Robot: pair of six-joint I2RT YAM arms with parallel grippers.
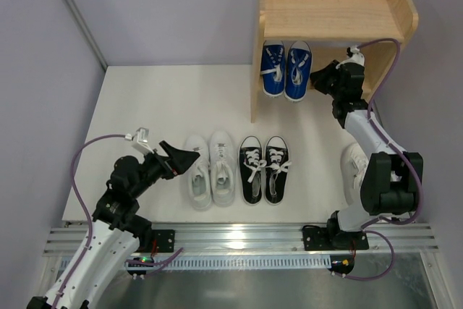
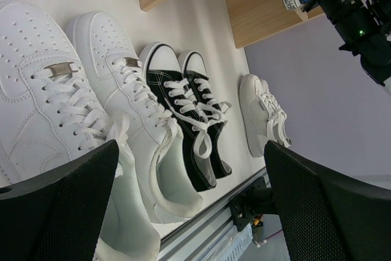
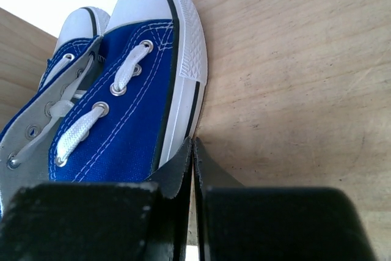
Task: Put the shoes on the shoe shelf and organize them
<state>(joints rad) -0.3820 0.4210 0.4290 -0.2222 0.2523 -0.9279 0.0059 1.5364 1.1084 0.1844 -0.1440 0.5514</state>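
Right tool (image 3: 193, 146) is pinched together on nothing, beside the blue sneakers (image 3: 122, 114) on the shoe shelf (image 3: 293, 77). Left tool (image 2: 190, 148) is spread apart by the white low-tops (image 2: 91, 108) on the tabletop (image 1: 145, 99). I'd grab one by the collar.

White tabletop (image 1: 159, 106), pale lilac walls (image 1: 166, 5), ribbed aluminium rail (image 1: 239, 236) along the near edge.

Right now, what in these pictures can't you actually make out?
Top view: the top board of the shoe shelf hides the lower tier's back and the far ends of the blue shoes.
Top view: the right arm covers part of the small white shoe; its mate is partly hidden.
Left wrist view: the frame edge and the left end effector cut off part of the white leather shoes.
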